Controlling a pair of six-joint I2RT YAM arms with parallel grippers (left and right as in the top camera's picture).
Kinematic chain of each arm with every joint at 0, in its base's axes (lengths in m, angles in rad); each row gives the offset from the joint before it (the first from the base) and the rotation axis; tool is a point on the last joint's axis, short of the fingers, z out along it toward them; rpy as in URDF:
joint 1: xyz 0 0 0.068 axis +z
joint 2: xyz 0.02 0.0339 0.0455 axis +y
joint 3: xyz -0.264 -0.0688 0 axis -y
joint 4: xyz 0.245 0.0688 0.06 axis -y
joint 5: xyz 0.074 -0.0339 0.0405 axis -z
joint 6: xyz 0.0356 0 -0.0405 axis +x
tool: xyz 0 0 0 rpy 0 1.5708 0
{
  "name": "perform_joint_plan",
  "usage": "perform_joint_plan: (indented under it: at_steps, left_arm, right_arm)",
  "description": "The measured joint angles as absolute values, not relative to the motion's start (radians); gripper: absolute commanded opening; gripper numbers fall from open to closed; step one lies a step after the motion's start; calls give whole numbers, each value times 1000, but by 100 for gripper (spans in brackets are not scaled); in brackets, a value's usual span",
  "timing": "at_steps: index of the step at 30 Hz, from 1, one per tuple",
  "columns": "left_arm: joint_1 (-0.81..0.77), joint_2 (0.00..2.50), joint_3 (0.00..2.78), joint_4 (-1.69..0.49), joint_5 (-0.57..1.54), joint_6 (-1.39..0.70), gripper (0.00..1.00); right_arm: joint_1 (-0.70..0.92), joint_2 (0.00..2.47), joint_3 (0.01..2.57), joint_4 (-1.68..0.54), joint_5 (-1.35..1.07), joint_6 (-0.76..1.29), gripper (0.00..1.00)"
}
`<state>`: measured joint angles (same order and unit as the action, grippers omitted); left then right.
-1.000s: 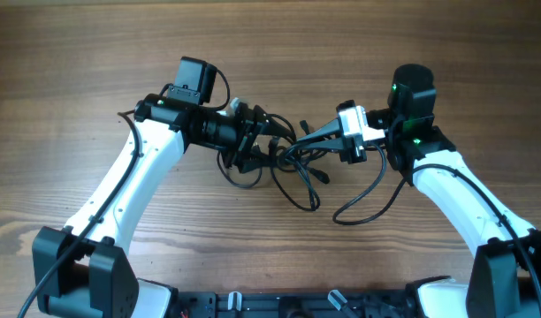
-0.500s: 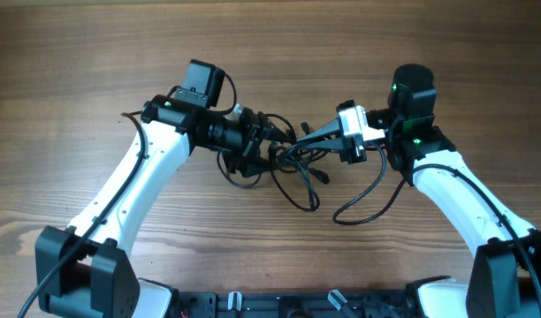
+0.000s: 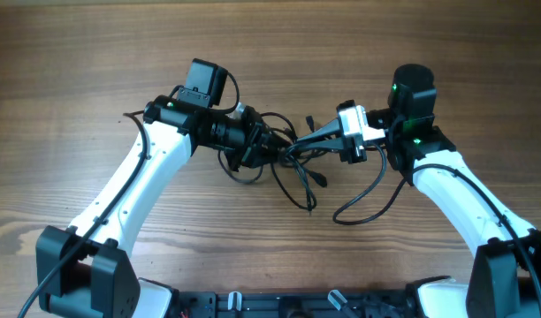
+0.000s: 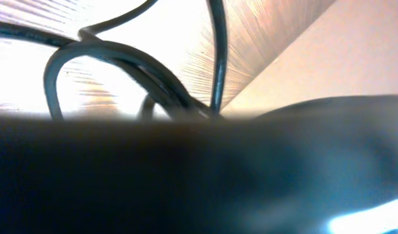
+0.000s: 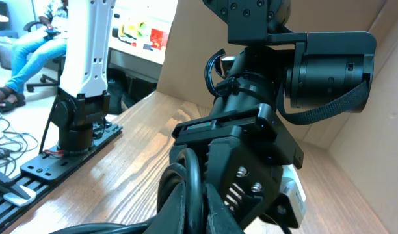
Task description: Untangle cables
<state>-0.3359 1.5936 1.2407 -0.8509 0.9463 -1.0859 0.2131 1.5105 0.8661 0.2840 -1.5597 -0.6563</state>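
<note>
left end effector nearer cables

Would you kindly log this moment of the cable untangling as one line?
task: untangle cables | left gripper: among cables, jaws unclear | right gripper: shut on cables | status: cables not yet untangled

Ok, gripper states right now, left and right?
Left gripper: closing on the cables.
Right gripper: closed on the same cables.

Wooden table; black cables tangled, loose loops hanging from grippers.
</note>
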Motion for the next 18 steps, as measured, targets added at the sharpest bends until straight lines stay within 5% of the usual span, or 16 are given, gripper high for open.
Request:
perform_joint_plan:
  at_steps: [18]
  left_arm:
    - [-224, 1594, 1241, -693, 995, -1151, 4]
  right_arm:
    - [218, 1511, 866, 220, -1560, -657, 4]
